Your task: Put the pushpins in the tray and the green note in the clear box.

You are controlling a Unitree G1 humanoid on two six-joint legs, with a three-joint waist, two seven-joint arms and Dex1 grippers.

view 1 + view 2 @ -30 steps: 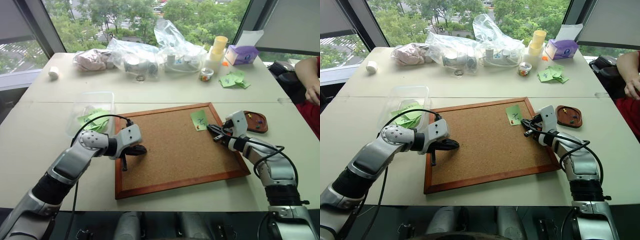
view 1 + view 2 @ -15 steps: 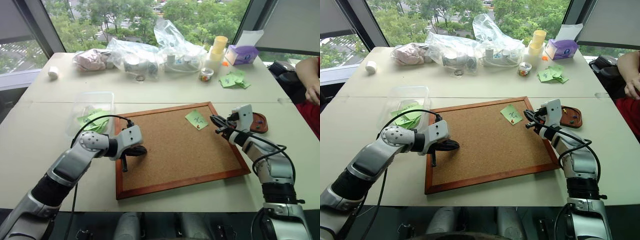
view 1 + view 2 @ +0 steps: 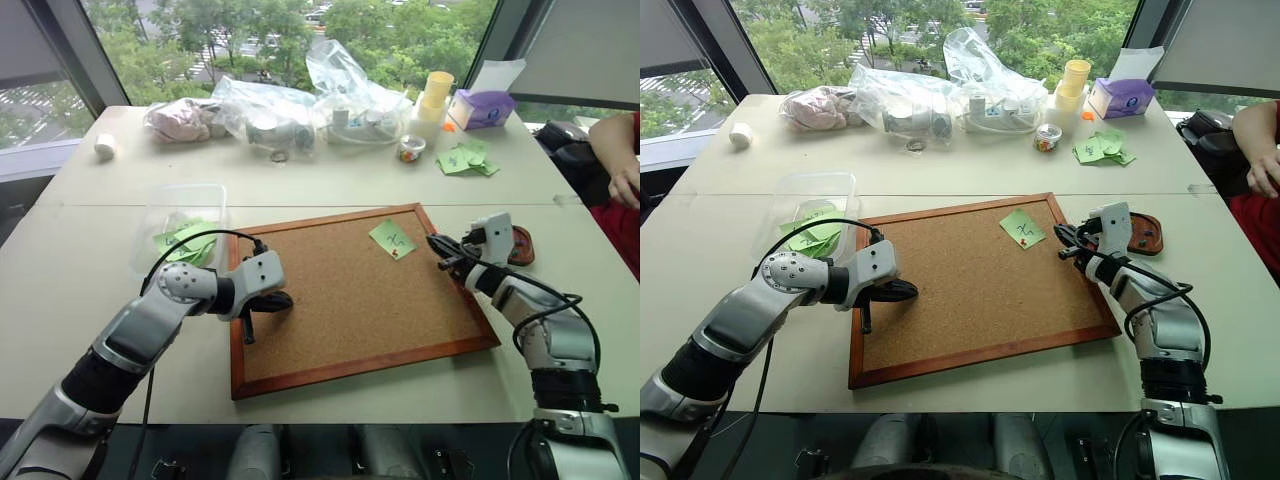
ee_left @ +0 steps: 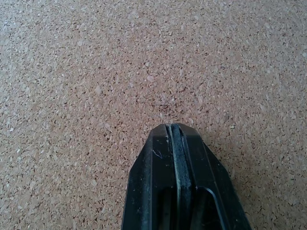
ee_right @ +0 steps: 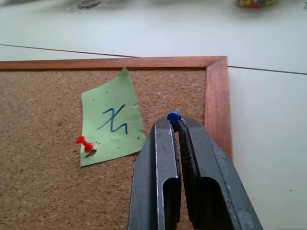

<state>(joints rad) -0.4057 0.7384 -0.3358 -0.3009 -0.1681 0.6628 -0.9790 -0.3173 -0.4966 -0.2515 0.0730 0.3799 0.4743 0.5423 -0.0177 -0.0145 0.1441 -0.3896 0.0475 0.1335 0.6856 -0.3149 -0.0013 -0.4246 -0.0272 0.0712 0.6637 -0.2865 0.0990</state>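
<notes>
The right gripper (image 5: 175,125) pinches a blue pushpin (image 5: 173,116) short of the tray (image 3: 521,247), seemingly already holding pins; a red pushpin (image 5: 83,142) pins the green note (image 5: 112,123) mid-frame, far from the clear box (image 3: 180,222) at left, and the left gripper (image 4: 173,139) rests pressed together.

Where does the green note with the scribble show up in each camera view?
Left eye view: green note near the cork board's far right corner.
Right eye view: same corner.
Left wrist view: not in it, just cork.
Right wrist view: beside the right gripper, a red pushpin in its corner.
Shared landmark: the board's wood frame corner.
</notes>
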